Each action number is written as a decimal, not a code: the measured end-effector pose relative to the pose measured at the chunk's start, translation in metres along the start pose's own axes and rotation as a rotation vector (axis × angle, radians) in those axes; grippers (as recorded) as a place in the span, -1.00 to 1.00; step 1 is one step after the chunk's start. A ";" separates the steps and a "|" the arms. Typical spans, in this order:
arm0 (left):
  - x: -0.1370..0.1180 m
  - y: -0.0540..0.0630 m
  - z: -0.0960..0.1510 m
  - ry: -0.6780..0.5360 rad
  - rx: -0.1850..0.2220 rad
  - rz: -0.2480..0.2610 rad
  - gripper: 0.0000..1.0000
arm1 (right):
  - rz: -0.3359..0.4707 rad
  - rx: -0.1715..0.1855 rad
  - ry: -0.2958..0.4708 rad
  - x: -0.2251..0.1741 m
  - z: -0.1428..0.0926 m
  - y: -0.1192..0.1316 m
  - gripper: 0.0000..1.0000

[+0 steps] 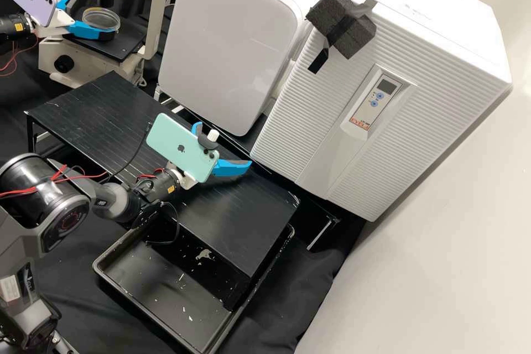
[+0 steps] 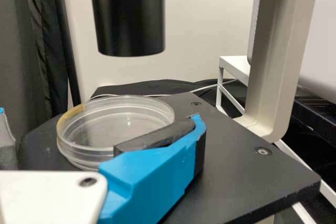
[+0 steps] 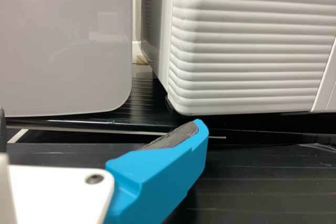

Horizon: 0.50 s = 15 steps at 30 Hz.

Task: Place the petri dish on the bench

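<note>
Black cloth hangs and spreads around the microscope, at the left. On the microscope's stage sits the dish, not yet on the desk. Around it is the left claw, its fingers wide, one to each side of the dish; whether either touches, I cannot tell. Above the stage hangs the microscope's dark tube.

Right of the microscope stands the desk. Over it is the right claw, also wide, nothing in it. Farther right from the microscope comes a ribbed white box.

I judge this to be the grasp. Next, the left claw should narrow evenly on the dish's sides, lift it a little, and draw it out from the microscope low enough to miss the tube. After that it needs lowering level onto the desk, away from the right claw.
</note>
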<state>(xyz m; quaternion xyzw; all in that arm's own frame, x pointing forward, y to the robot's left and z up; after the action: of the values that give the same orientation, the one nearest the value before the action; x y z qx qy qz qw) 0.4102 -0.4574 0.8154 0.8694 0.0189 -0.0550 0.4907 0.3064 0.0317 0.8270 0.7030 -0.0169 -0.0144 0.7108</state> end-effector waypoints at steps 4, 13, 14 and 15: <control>0.003 -0.001 0.000 -0.001 -0.010 -0.001 1.00 | 0.000 0.000 0.000 0.000 0.000 0.000 1.00; 0.004 -0.002 -0.002 -0.012 -0.018 -0.001 -1.00 | 0.000 0.000 0.000 0.000 0.000 0.000 1.00; 0.004 -0.001 -0.002 -0.010 -0.023 0.001 -1.00 | 0.000 0.000 0.000 0.000 0.000 0.000 1.00; 0.004 -0.001 -0.002 -0.010 -0.023 0.001 -1.00 | 0.000 0.000 0.000 0.000 0.000 0.000 1.00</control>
<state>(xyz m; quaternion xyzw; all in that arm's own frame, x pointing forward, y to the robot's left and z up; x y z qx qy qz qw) 0.4146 -0.4547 0.8150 0.8635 0.0166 -0.0590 0.5006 0.3064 0.0317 0.8270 0.7030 -0.0169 -0.0144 0.7108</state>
